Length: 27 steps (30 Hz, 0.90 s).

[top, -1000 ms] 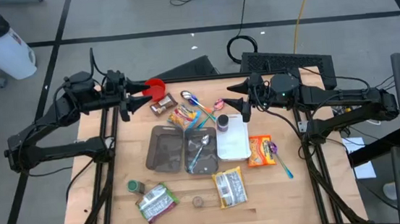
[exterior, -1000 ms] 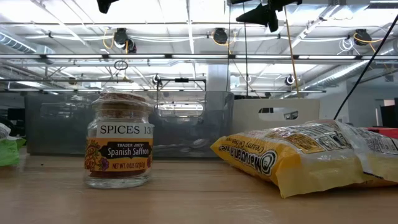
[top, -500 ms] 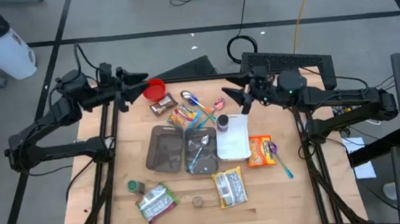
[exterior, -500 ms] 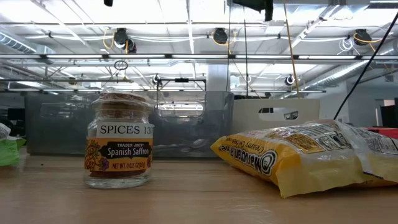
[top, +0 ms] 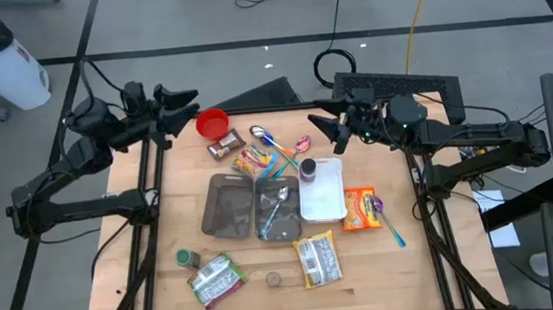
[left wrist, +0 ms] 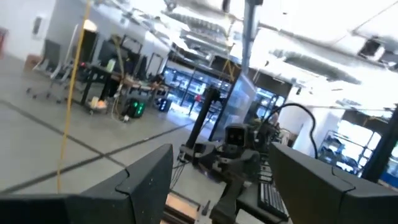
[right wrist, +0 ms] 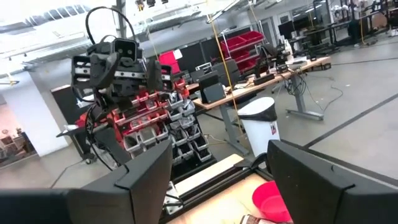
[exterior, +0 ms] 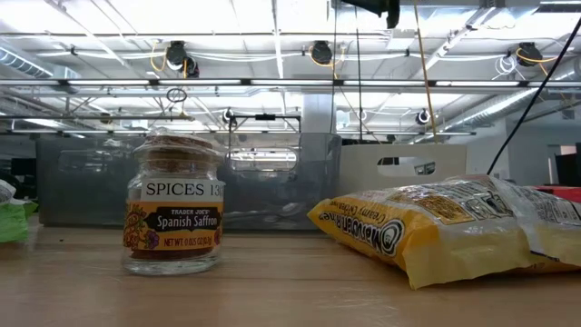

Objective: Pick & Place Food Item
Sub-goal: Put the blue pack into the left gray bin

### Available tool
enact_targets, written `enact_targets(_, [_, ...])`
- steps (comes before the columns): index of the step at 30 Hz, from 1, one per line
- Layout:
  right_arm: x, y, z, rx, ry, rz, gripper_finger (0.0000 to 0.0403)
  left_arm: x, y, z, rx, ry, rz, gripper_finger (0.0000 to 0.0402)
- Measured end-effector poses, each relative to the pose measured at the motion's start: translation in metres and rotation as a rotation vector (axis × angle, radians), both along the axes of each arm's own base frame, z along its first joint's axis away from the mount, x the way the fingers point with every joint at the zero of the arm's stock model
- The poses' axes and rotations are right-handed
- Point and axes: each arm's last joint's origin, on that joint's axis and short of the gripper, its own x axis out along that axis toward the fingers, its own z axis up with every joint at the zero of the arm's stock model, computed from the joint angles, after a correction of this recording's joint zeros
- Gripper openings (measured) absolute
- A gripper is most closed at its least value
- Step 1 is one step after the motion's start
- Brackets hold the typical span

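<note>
Several food packets lie flat on the wooden table [top: 162, 225]: a brown one [top: 225, 144], a striped one [top: 252, 161], an orange one [top: 362, 209], a yellow one [top: 318, 259] and a green one [top: 215, 281]. A saffron jar [exterior: 174, 204] stands upright near the front edge. My left gripper [top: 184, 103] hangs open in the air over the far left corner, near the red bowl [top: 212, 122]. My right gripper [top: 320, 129] hangs open above the far right part of the table. Both tilt slightly upward with nothing between their fingers, as both wrist views show [left wrist: 221, 155] [right wrist: 221, 152].
In the table's middle sit a grey tray [top: 229, 204], a second grey tray with a spoon [top: 276, 207] and a white container [top: 322, 191]. A black-lidded jar [top: 309, 168], loose spoons [top: 391, 225] and a keyboard [top: 396, 89] beyond the right edge are also in view.
Both grippers have tipped upward from roughly level and risen a little, leaving the low view almost wholly. Seen from above, the left gripper's tips have swung toward the far edge, away from the red bowl. Both stay open. Nothing on the table has moved.
</note>
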Motion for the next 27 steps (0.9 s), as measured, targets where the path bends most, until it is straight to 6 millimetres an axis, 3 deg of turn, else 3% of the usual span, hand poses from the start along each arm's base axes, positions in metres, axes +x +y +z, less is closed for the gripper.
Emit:
enact_targets(4, [0.005, -0.004, -0.002, -0.049, 0.012, -0.016, 0.0259, 0.01, 0.003, -0.007, 0.057, 0.075, -0.031, 0.0273])
enact_targets(10, [0.015, -0.025, -0.014, 0.03, 0.033, 0.06, 0.0253, 0.033, 0.015, -0.037, -0.01, 0.311, -0.032, 0.0273])
enact_targets(23, [0.016, -0.064, -0.001, 0.123, 0.403, 0.065, 0.0251, 0.057, 0.051, -0.076, -0.128, 0.553, 0.032, 0.0273])
enact_targets(27, [0.017, -0.075, -0.005, 0.1, 0.479, 0.046, 0.0251, 0.062, 0.062, -0.092, -0.186, 0.641, 0.038, 0.0273])
